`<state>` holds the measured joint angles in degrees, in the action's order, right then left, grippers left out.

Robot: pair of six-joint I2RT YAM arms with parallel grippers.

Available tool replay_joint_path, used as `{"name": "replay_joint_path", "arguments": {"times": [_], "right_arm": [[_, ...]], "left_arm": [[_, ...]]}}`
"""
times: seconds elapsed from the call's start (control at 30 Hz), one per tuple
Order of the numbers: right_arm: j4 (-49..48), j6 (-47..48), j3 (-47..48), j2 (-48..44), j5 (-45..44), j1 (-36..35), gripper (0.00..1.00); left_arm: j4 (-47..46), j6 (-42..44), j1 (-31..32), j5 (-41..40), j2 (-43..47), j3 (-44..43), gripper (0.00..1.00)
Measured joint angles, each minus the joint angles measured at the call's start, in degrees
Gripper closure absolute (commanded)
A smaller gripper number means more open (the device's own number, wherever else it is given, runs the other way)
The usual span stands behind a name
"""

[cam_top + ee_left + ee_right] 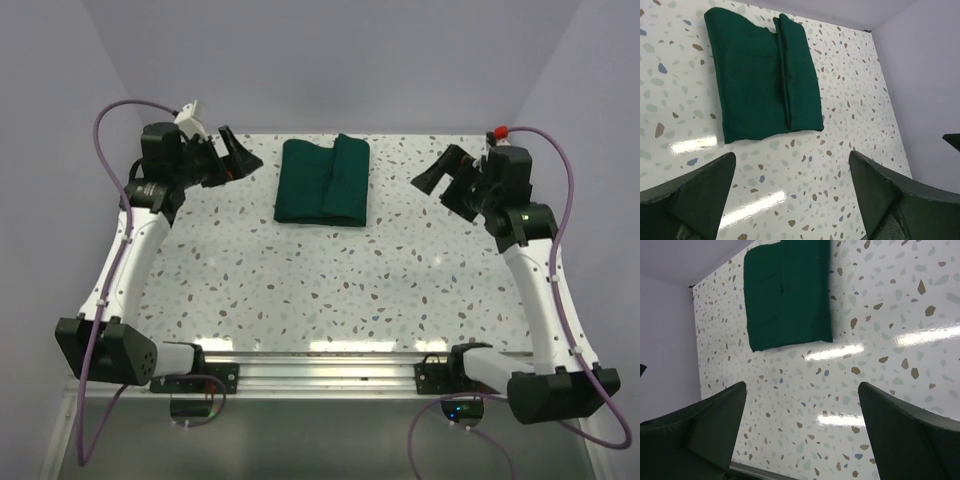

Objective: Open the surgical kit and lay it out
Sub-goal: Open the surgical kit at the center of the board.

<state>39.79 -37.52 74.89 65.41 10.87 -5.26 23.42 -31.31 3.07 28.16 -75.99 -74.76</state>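
The surgical kit is a folded dark green cloth bundle lying at the back middle of the speckled table, with a fold ridge running along it; it also shows in the left wrist view and the right wrist view. Whatever is inside the wrap is hidden. My left gripper hovers to the left of the bundle, open and empty, a short gap away. My right gripper hovers to the right of it, open and empty as well. In both wrist views only bare table lies between the fingers.
The speckled white table is walled in by pale lilac panels at the back and both sides. A metal rail carrying the two arm bases runs along the near edge. Purple cables loop off both arms.
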Motion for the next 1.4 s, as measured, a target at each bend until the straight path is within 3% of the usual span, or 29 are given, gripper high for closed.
{"name": "replay_joint_path", "arguments": {"times": [0.3,0.43,0.6,0.67,0.83,1.03,1.4], "right_arm": [[1.3,2.8,4.2,-3.8,-5.1,0.0,0.01],[1.1,4.2,10.2,-2.0,-2.9,-3.0,0.01],[4.4,7.7,28.9,12.3,-9.4,-18.5,0.05],[6.9,8.9,35.8,20.2,-12.3,-23.5,0.06],[12.6,11.4,47.5,37.4,-18.2,-29.0,0.05],[20.5,14.7,69.7,59.5,-25.9,-31.1,0.05],[20.7,16.6,71.1,70.8,-31.9,-31.0,0.05]], "left_arm": [[12.1,7.4,6.5,-18.8,1.9,-11.3,0.01],[12.2,7.6,8.5,-19.2,1.9,-15.1,0.17],[11.9,7.6,8.6,-19.0,1.8,-16.4,0.21],[12.0,7.0,8.6,-19.0,1.9,-16.1,0.18],[11.4,5.9,8.6,-18.8,6.3,-9.8,0.16],[11.8,5.1,8.6,-18.3,11.8,-4.0,0.16],[14.4,4.9,8.6,-18.2,18.9,1.3,0.16]]}}
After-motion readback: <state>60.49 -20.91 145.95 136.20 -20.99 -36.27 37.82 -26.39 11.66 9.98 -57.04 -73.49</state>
